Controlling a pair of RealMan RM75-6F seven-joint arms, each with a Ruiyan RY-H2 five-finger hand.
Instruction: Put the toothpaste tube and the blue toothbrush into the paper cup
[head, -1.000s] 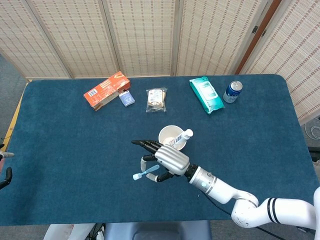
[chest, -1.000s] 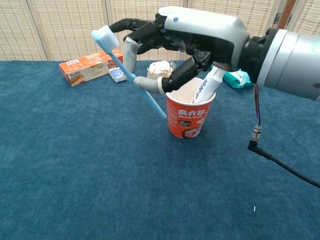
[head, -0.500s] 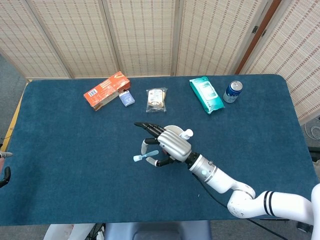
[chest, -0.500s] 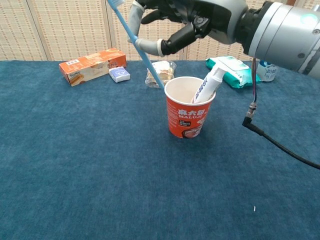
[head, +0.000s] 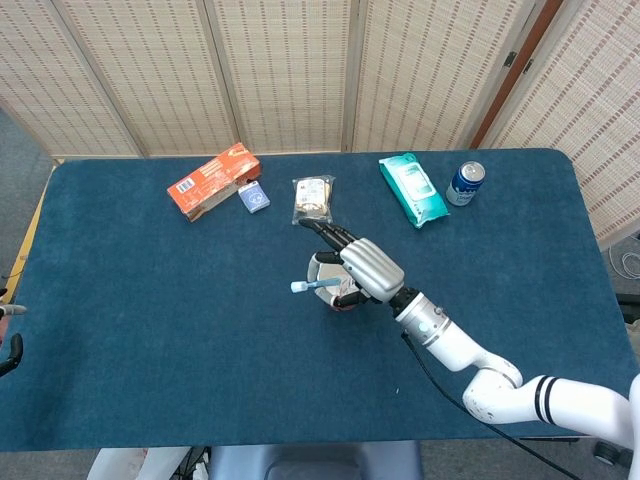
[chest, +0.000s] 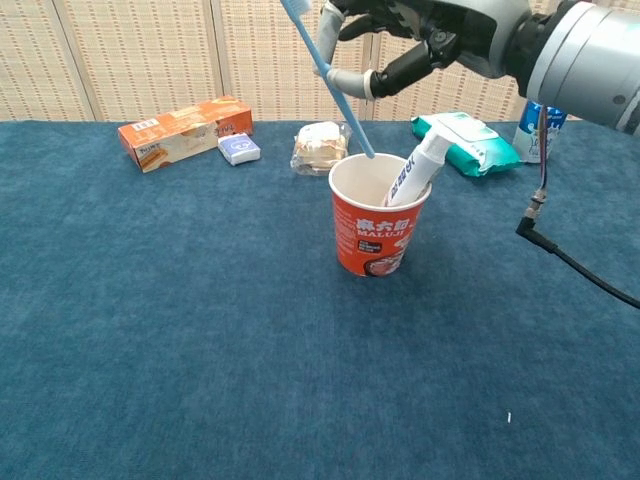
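Since a second ago the right hand has been carried up and across, so the blue toothbrush that was slanted beside the paper cup is now held above it, with the handle's lower tip poised just over the cup's far rim, maybe already a touch inside; hard to call from the chest view. The brush is pinched between the thumb and a bent finger, bristle end tilted up and away to the left, while the other fingers are stretched out straight and a bit apart. The toothpaste tube is already parked in the cup, leaned against the right side of the rim with its white cap sticking out. Plenty of bare blue table is left in front of and to both sides of the cup, and the table edges are well away from it. Along the far edge an orange box, a small blue box, a wrapped snack, a green wipes pack and a blue can are lined up, all well apart from the cup. Only a dark bit of the left hand is caught at the left edge of the head view, so its fingers can't be read.
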